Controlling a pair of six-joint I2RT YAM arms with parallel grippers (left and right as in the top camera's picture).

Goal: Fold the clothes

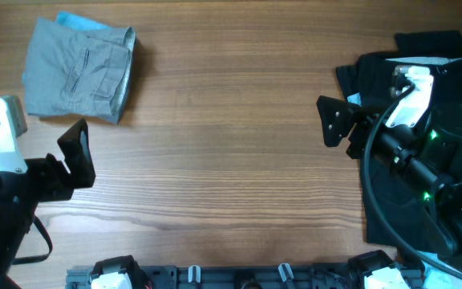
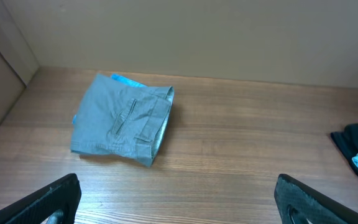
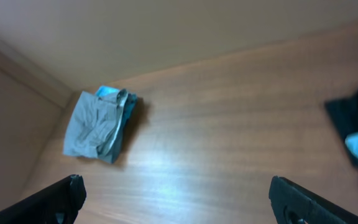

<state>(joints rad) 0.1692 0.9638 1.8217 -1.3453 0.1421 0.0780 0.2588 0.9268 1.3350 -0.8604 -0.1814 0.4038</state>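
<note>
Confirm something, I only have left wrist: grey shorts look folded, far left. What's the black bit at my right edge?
Observer: The edge of a big pile of black clothes. It covers the table's right end, under the right arm.
Operator: Right gripper got hold of any of it?
Observer: No. The right gripper is open with nothing between its fingers, at the pile's left edge.

Shorts (image 1: pixel 79 68) at the table's (image 1: pixel 231 160) far left (atop another garment (image 1: pixel 74 20)), remaining clothes (image 1: pixel 369 74) heaped at right edge
</note>
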